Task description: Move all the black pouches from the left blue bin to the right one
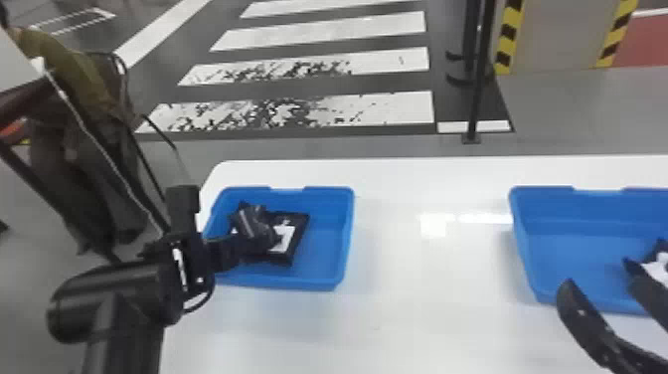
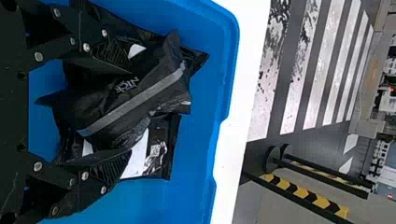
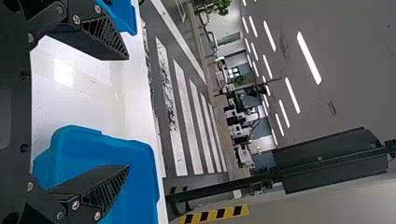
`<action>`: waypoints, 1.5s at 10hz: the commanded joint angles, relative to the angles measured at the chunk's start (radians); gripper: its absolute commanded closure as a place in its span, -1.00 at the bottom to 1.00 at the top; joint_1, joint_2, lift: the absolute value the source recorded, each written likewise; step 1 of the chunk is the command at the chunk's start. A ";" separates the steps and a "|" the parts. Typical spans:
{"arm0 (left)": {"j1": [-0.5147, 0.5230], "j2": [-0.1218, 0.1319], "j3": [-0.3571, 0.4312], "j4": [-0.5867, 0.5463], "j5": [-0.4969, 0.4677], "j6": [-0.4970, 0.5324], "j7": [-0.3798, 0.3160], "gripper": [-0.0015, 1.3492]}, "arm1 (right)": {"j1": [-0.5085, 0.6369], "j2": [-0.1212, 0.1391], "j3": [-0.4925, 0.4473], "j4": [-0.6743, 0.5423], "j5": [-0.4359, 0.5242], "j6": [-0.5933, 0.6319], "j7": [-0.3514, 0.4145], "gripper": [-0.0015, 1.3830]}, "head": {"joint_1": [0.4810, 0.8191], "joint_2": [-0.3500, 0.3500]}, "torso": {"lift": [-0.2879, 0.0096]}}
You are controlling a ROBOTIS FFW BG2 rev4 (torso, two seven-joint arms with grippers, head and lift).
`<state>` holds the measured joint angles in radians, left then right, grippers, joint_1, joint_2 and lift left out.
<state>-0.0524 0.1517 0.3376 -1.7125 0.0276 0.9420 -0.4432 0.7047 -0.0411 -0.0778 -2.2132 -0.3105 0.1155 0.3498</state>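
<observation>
Right now my left gripper [image 1: 259,233] is down inside the left blue bin [image 1: 347,241], its fingers apart on either side of a black pouch with a grey stripe [image 2: 140,100]. Whether they touch it, I can't tell. That striped pouch is lying slantwise, and underneath it, partly covered, there's a black pouch with a white label [image 1: 286,239], flat on the bin floor. How many more are tucked in this heap, I can't make out. Over on my other side, my right gripper [image 1: 599,276] hangs by the near edge of the right blue bin [image 1: 529,251], fingers spread wide with nothing between them. In that bin there's another black pouch, showing a patch of white [image 1: 657,267], partly hidden behind one of my right fingers. Both bins sit on the white table [image 1: 422,318], well apart, and beyond it there's a floor painted with broad white stripes [image 1: 318,64], some of them badly worn.
</observation>
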 commanded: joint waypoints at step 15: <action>0.295 0.023 -0.344 -0.493 0.351 -0.125 -0.051 0.80 | -0.219 -0.057 0.165 0.055 -0.252 0.174 0.072 -0.69 | 0.27 0.18 | -0.01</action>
<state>0.2448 0.1716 0.0202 -2.2054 0.3636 0.8158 -0.4938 0.5011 -0.0946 0.0781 -2.1678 -0.5519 0.2871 0.4216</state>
